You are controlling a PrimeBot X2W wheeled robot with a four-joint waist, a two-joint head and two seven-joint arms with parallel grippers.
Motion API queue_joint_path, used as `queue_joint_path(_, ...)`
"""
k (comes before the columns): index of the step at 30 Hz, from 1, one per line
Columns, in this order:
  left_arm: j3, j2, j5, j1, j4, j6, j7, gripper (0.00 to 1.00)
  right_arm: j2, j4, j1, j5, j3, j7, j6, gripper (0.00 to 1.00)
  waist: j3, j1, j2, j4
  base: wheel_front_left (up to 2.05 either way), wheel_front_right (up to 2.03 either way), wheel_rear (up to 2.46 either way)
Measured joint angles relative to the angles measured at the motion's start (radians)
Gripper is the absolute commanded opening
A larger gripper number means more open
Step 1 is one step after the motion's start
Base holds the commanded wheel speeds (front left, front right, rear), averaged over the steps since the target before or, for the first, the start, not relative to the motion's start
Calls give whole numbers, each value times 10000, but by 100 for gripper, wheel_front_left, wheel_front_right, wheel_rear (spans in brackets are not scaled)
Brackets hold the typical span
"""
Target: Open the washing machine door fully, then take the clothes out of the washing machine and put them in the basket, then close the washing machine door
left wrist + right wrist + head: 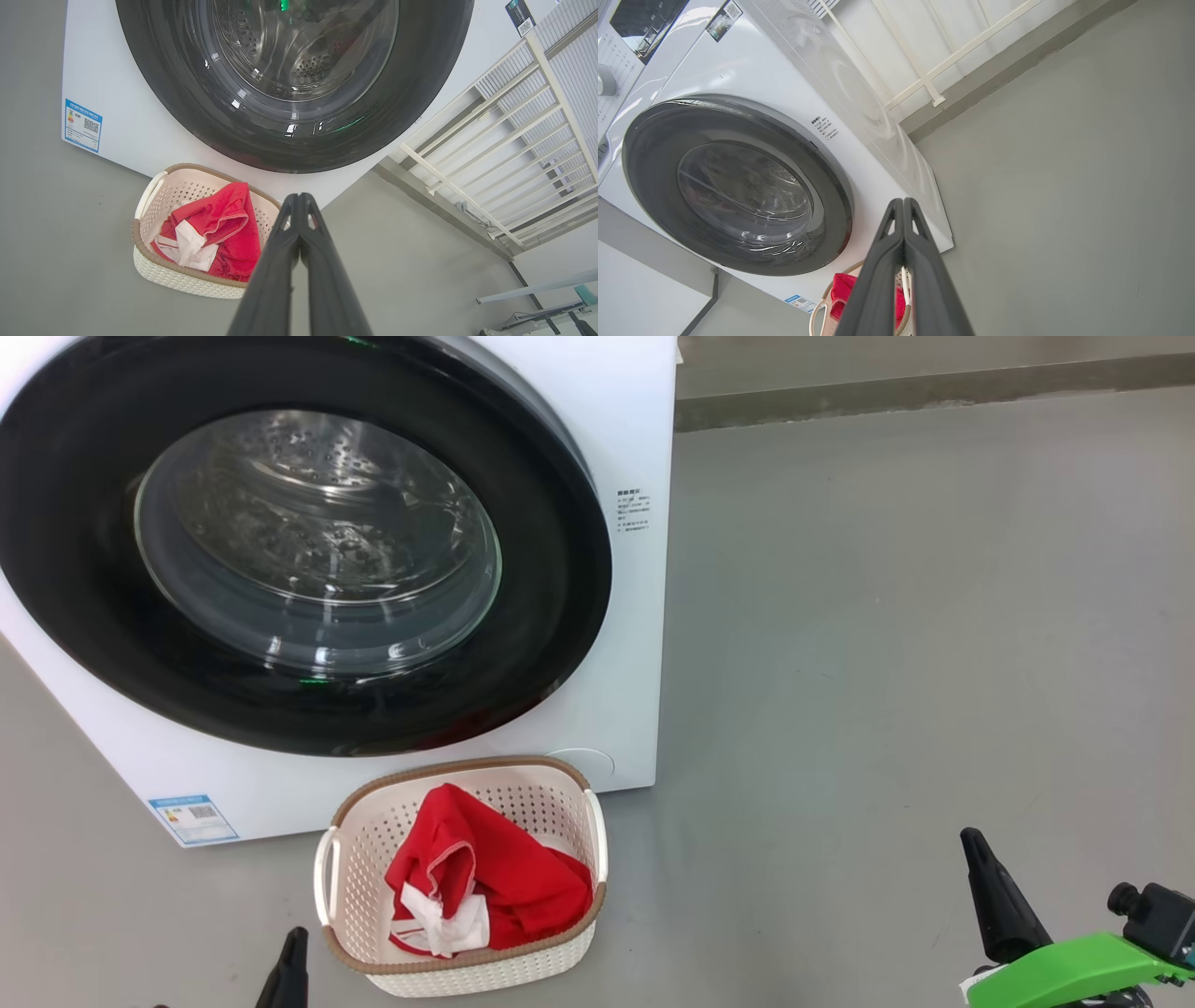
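The white washing machine [644, 420] stands at the upper left of the head view, and its round black-rimmed door [84, 569] lies flat against the front, shut. Through the glass I see a bare steel drum. On the floor before it sits the cream basket [373, 845] holding the red clothes [509, 877] with white trim. My left gripper [297, 938] is shut and holds nothing, just left of the basket near the bottom edge. At the lower right my right gripper [971, 840] is shut with nothing in it, well away from the basket. The left wrist view shows the basket [154, 261], the clothes [224, 219] and the door [187, 116].
Grey floor [887, 663] stretches to the right of the machine up to a low wall base [934, 397]. A white railing [514, 140] stands beside the machine. The right wrist view shows the washing machine [752, 74], its control panel [644, 23] and the door [654, 154].
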Motion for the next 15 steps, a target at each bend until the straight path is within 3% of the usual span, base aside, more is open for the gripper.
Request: queue_joint_path(15,100,-58,-1452,-196,-6,0,408,0,67,6,-195,1360,-176,405,0,0,77,0,0,43,0,0,0)
